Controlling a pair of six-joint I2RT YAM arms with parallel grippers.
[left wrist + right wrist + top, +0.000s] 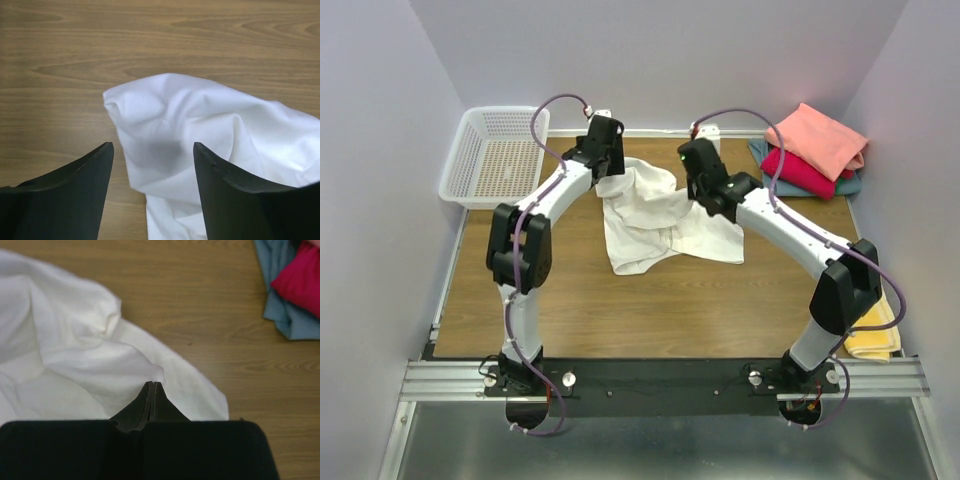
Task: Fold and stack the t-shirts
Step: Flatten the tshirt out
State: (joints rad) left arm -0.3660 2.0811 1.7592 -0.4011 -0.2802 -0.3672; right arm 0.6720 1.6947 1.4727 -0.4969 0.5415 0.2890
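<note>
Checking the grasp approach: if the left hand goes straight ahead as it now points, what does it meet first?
Probably the white t-shirt: its crumpled edge lies just ahead, between the fingers of the open left hand, on the wooden table. Depth is unclear.

A white mesh basket (492, 160) sits at the far left of the wooden tabletop (620, 310); a yellow cloth (875, 335) lies near right.

Soft, bright, even light falls from above. In the top view the arms cast only faint shadows on the wooden table (620, 310). In the left wrist view the white t-shirt (200, 120) nearly washes out at 4 o'clock, with a grey shadow near centre. The dark fingers (75, 195) at 6 o'clock look soft and underexposed in both wrist views.
</note>
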